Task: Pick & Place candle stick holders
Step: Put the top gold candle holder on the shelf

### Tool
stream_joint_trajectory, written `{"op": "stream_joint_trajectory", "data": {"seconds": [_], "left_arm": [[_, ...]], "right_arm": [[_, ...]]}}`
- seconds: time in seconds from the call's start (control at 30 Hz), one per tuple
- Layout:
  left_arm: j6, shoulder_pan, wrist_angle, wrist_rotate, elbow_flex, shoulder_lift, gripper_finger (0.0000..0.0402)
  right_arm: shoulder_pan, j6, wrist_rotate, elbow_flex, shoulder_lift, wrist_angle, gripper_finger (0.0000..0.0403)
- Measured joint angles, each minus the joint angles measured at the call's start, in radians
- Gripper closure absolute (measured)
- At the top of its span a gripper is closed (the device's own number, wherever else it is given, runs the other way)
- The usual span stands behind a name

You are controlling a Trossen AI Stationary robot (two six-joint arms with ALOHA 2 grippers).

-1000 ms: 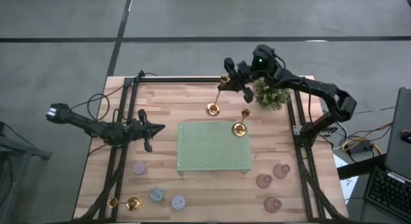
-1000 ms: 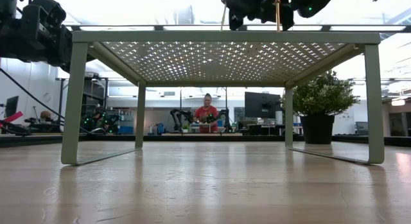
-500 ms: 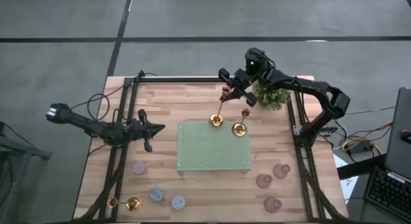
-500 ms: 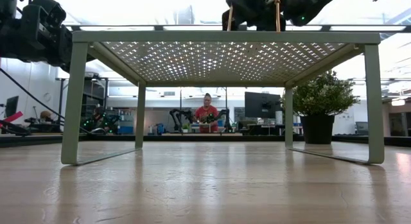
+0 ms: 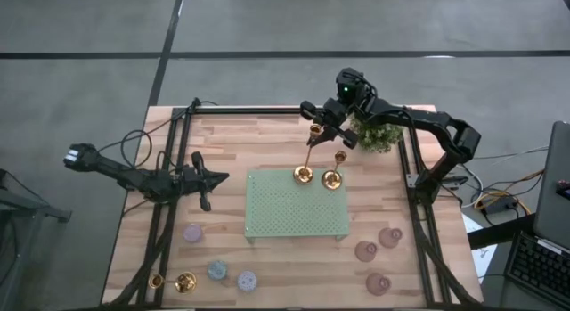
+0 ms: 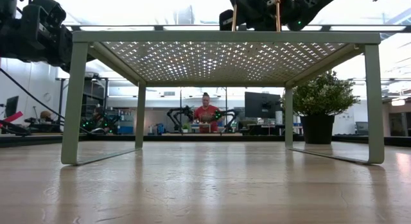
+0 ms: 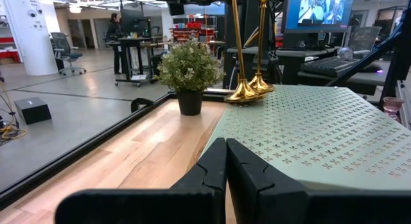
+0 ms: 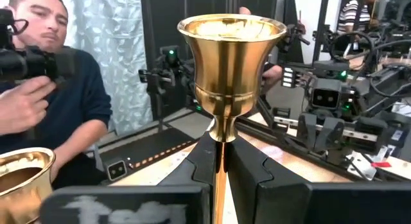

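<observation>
My right gripper [image 5: 317, 133] is shut on a slim gold candle stick holder [image 5: 307, 156] over the far edge of the green perforated rack [image 5: 294, 213]. Its round base [image 5: 303, 175] is at the rack's top. A second gold holder [image 5: 332, 177] stands upright on its base next to it. A third gold holder [image 5: 175, 281] lies on its side at the table's near left corner. My left gripper [image 5: 207, 179] is shut and empty, left of the rack. Squat round holders lie near left [image 5: 216, 270] and near right [image 5: 366, 250]. My right gripper pinches the holder's thin stem [image 8: 221, 142] just under its cup [image 8: 231, 57] between its two fingers [image 8: 204, 161]. The fingers come in level from the far right and lie across the stem. The holder leans a little, base at the rack's top; whether it rests there I cannot tell.
A small potted plant [image 5: 378, 133] stands at the table's far right, close behind my right arm. Black frame rails [image 5: 169, 168] run along the table's left, far and right sides. A person with a camera [image 8: 45, 89] is beyond the table's near side.
My right gripper has carried the gold holder from the bare table beyond the rack toward the near edge and a little right. The holder's base has gone from the wood onto the rack's far edge, beside the standing gold holder, and the holder now leans less.
</observation>
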Motion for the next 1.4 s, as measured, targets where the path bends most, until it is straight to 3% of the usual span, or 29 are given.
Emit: {"op": "stream_joint_trajectory", "data": {"seconds": [0.47,1.4], "left_arm": [[0.0,0.0,0.0,0.0,0.0,0.0,0.0389],[0.0,0.0,0.0,0.0,0.0,0.0,0.0389]], "right_arm": [[0.047,-0.022,-0.05,0.0,0.0,0.019,0.0385],[0.07,-0.047,-0.05,-0.003,0.001,0.011,0.0377]]}}
